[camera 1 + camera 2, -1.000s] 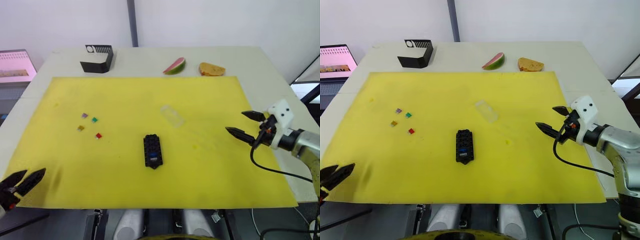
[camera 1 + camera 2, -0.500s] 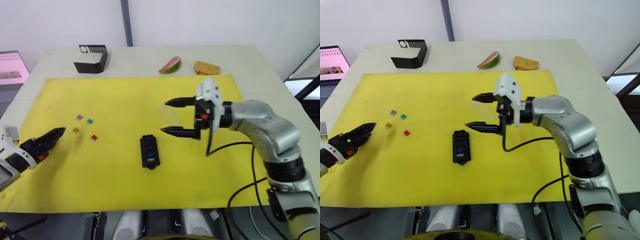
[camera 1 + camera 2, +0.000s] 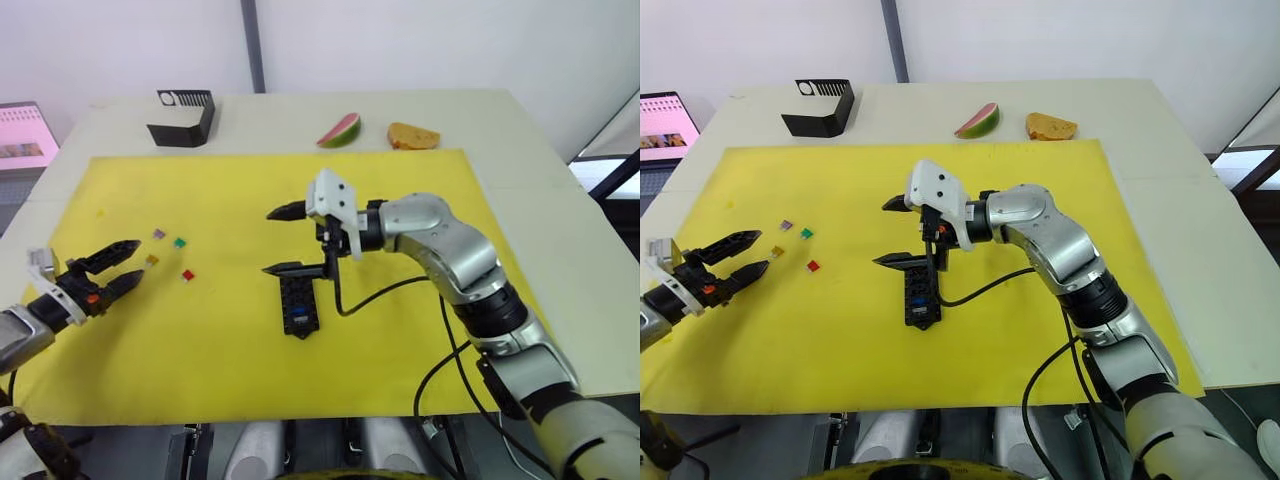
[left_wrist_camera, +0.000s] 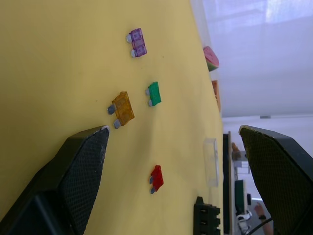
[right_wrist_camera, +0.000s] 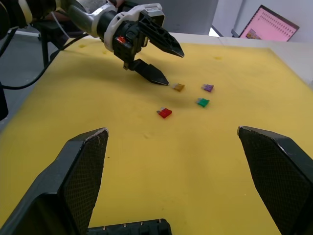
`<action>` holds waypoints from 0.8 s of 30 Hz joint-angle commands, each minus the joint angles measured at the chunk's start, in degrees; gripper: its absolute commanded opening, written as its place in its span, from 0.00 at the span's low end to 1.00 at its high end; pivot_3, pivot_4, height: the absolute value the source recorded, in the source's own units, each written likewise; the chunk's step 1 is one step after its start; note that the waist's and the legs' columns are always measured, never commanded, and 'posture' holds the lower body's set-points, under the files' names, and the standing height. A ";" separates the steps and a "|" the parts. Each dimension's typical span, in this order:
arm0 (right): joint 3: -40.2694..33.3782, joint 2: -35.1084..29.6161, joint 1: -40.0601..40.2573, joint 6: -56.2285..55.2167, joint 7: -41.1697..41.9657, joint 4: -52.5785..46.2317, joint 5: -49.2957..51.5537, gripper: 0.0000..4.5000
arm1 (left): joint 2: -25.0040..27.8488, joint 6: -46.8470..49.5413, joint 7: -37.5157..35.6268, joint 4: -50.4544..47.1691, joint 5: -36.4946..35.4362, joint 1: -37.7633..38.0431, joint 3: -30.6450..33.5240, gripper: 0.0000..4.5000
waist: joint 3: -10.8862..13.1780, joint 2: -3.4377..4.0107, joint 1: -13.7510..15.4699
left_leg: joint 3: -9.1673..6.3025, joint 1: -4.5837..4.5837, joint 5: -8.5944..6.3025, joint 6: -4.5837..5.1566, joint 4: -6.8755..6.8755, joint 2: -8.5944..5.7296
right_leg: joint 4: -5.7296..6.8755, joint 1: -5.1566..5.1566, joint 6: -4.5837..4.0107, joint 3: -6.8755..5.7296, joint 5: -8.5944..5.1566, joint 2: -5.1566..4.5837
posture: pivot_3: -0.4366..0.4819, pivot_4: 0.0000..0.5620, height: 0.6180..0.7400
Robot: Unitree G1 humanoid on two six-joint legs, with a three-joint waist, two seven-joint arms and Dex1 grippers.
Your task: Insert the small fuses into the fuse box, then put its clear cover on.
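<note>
Now left gripper (image 3: pixel 110 268) spread beside loose fuses (image 3: pixel 168 254), lined up for pick; right gripper (image 3: pixel 283 240) spread above fuse box (image 3: pixel 300 303), holding nothing.

Two black textured fingers (image 5: pixel 83 181) of the right gripper (image 5: pixel 171 186) stand wide apart over the yellow mat (image 5: pixel 205 161). Between them, the top edge of the fuse box (image 5: pixel 129 228) peeks in. Across the mat, the left gripper (image 5: pixel 161 63) has its jaws parted, one tip just beside the tan fuse (image 5: pixel 179 87). Near it lie the purple fuse (image 5: pixel 208 88), the green fuse (image 5: pixel 203 102) and the red fuse (image 5: pixel 165 113), all apart. A pink screen (image 5: pixel 271 27) glows beyond.
</note>
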 commanded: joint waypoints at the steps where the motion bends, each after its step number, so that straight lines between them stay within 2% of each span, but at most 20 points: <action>1: -0.93 0.34 -1.25 -1.19 -0.21 -1.30 -1.20 0.99 | -1.76 -0.12 2.37 -0.15 0.33 -1.66 0.28 1.00 | 0.00 0.00 0.05 | 0.00 0.00 0.00 0.00 0.00 0.00 | 0.00 0.00 0.00 0.00 0.00 0.00 | 0.48 0.27 1.00; 7: -1.63 -0.07 0.01 -0.10 -0.66 -2.84 -1.57 0.99 | -6.23 -1.26 9.01 -3.65 -0.12 -3.33 1.38 1.00 | -0.01 0.01 0.23 | -0.01 0.00 0.01 -0.03 0.00 -0.02 | 0.00 0.02 0.00 0.00 0.00 -0.01 | 0.48 0.27 1.00; 12: -2.25 -1.09 0.64 -0.19 -1.07 -3.14 -2.18 0.99 | -7.54 -0.56 13.39 -4.49 -1.68 -5.02 3.09 1.00 | -0.02 0.00 0.33 | -0.02 0.02 0.03 -0.05 0.01 -0.03 | 0.01 0.03 0.00 0.00 0.01 -0.02 | 0.48 0.27 1.00; 19: -2.86 -1.86 0.21 -0.20 -1.32 -2.98 -2.51 0.99 | -7.50 2.11 15.15 -6.37 -6.82 -2.25 7.06 1.00 | -0.02 0.00 -0.07 | -0.02 0.01 0.04 -0.08 0.00 -0.03 | 0.01 0.01 0.00 0.00 0.00 -0.02 | 0.48 0.27 1.00; 24: -2.80 -2.23 -0.12 -0.12 -0.56 -3.41 -2.52 0.99 | -7.35 1.43 14.12 -6.60 -8.43 1.09 7.35 1.00 | -0.02 0.00 -0.25 | -0.02 0.01 0.05 -0.09 -0.04 -0.03 | 0.00 -0.02 0.00 0.00 0.00 -0.01 | 0.48 0.27 1.00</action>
